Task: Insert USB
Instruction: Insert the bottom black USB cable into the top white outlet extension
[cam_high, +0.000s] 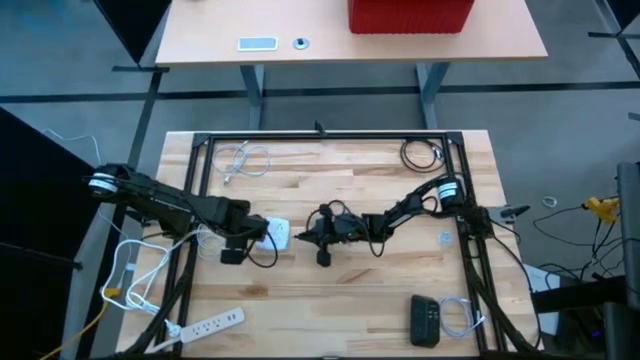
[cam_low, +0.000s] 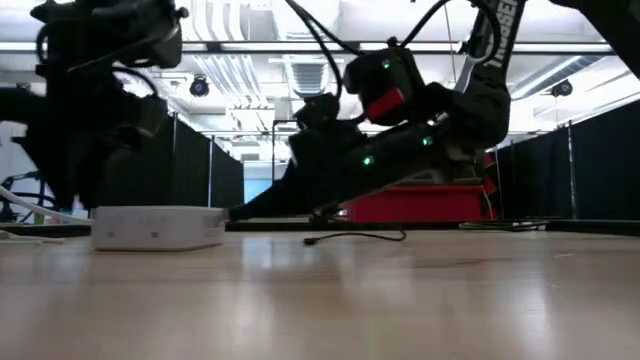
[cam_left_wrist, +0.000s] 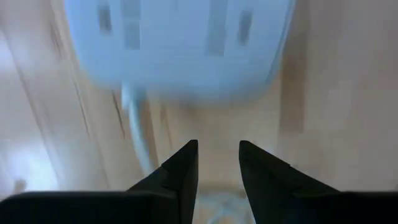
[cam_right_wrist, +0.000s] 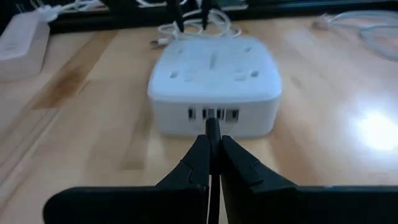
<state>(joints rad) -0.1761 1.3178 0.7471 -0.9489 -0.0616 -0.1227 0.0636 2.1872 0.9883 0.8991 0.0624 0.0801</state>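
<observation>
Quick count from where I'm standing: two arms over the desk (cam_high: 330, 310), so two grippers, left (cam_high: 262, 234) and right (cam_high: 308, 236). One white hub (cam_high: 279, 234) mid-desk, four slots in its front face. One USB plug (cam_right_wrist: 212, 127). One power strip (cam_high: 212, 323) by the near left corner, one black box (cam_high: 425, 320) by the near right. Three loose cable coils: white (cam_high: 243, 159) and black (cam_high: 421, 154) along the far edge, white (cam_high: 459, 317) beside the black box.

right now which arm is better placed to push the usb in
Right. The right gripper is shut on the USB plug, lined up just in front of the ports of the white charging hub. The left gripper sits open behind the hub, holding nothing.
</observation>
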